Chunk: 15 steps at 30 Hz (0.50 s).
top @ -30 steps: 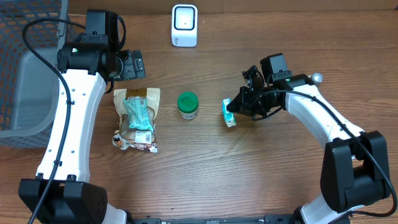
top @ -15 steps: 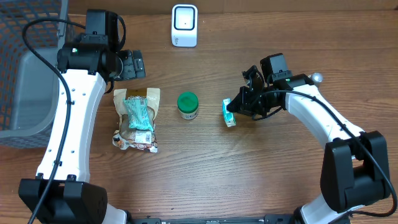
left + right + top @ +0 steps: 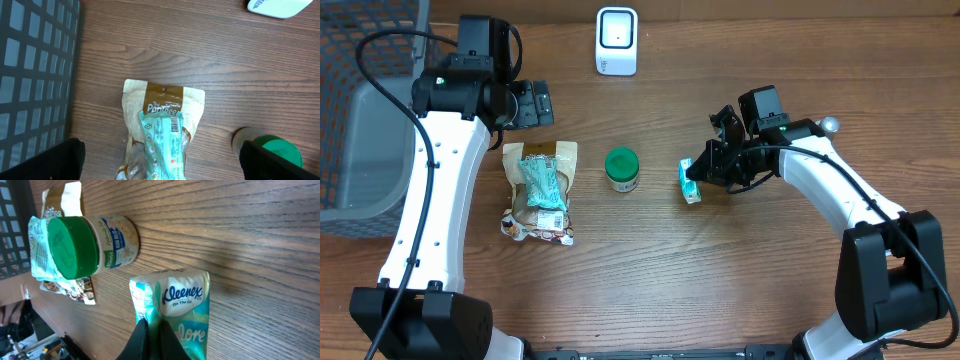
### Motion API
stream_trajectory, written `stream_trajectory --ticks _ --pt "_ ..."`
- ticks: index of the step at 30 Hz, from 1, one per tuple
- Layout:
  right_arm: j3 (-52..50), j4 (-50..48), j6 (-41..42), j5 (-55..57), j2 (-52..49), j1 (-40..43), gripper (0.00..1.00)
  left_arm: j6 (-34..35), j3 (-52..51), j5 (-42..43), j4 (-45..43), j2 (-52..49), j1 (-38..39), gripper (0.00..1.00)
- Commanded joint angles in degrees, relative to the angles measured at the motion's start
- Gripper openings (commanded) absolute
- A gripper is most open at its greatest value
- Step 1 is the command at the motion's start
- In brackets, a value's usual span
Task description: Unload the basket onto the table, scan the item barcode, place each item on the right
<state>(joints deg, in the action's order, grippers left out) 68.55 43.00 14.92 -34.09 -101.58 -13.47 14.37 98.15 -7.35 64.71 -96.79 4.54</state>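
Nothing has moved; low in the frame the right gripper point(image 3: 151, 326) pinches the tissue pack point(image 3: 182, 302) by its corner, so it could slip.

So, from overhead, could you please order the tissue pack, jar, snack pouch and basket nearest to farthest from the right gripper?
1. tissue pack, in the right gripper
2. jar, table centre
3. snack pouch, beyond the jar
4. basket, far edge

I see a green-lidded jar point(image 3: 622, 169) upright on the wooden table point(image 3: 720, 270). Near it a brown snack pouch point(image 3: 546, 152) lies flat, with a teal packet point(image 3: 542, 185) on top. A mesh basket point(image 3: 350, 50) sits at the table's edge.
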Motion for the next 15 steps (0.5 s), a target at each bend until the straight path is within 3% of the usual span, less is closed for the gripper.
stream_trajectory --ticks 1,8,15 --pt "-0.4 -0.1 -2.0 1.0 -0.2 0.6 0.03 -1.1 1.1 -0.5 -0.2 0.2 0.4 0.99" --pt "-1.6 -3.2 -3.0 1.2 -0.4 1.0 0.04 -1.1 1.1 -0.5 -0.2 0.2 0.4 1.0" --pt "-6.0 -9.5 -3.0 -8.0 -0.5 3.7 0.04 -1.1 1.1 -0.5 -0.2 0.2 0.4 1.0"
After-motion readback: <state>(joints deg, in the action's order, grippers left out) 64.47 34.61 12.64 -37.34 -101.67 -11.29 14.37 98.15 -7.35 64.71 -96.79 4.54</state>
